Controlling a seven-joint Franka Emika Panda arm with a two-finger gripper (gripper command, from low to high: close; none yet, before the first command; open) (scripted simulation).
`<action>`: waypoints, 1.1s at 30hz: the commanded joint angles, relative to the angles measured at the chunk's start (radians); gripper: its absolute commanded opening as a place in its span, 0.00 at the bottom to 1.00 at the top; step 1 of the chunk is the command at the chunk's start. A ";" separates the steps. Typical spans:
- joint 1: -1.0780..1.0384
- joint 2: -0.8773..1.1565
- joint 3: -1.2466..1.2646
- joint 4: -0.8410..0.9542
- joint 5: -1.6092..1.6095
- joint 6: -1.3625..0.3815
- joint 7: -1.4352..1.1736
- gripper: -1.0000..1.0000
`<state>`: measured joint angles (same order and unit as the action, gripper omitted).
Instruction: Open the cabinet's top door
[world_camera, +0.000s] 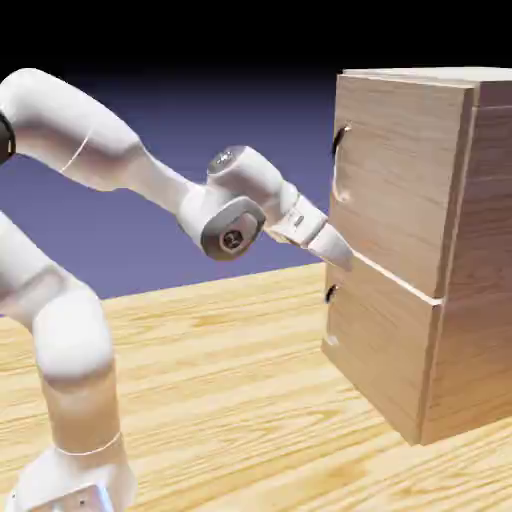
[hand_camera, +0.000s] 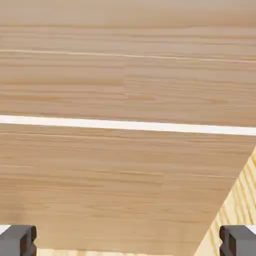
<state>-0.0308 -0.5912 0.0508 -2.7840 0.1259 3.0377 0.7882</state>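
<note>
Approach step — the gripper (world_camera: 343, 256), spread wide and empty, points at the seam below the top door (world_camera: 395, 175); next it likely must rise to the handle (world_camera: 340, 145).

We note the arm (world_camera: 70, 330) is glossy white throughout, built from thick rounded tubular links with smooth, bulbous joint housings. Thin grey seam lines ring the links where segments meet. We see a dark band at the exterior view's left edge, on the upper link. The wrist housing carries a round grey end cap (world_camera: 232, 238) with a small dark mark at its centre. The hand beyond it is a flatter white block tapering to the gripper (world_camera: 338, 252). In the hand view we record two small dark-grey, blocky fingertips (hand_camera: 18, 241). No cables are visible.
</note>
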 joint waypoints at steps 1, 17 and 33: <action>-0.016 -0.008 0.019 0.010 0.044 0.000 0.020 1.00; -0.268 -0.133 0.319 0.164 0.740 0.005 0.332 1.00; -0.520 -0.259 0.620 0.318 1.435 0.009 0.645 1.00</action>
<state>-0.5504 -0.8500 0.6706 -2.4661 1.5613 3.0470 1.4336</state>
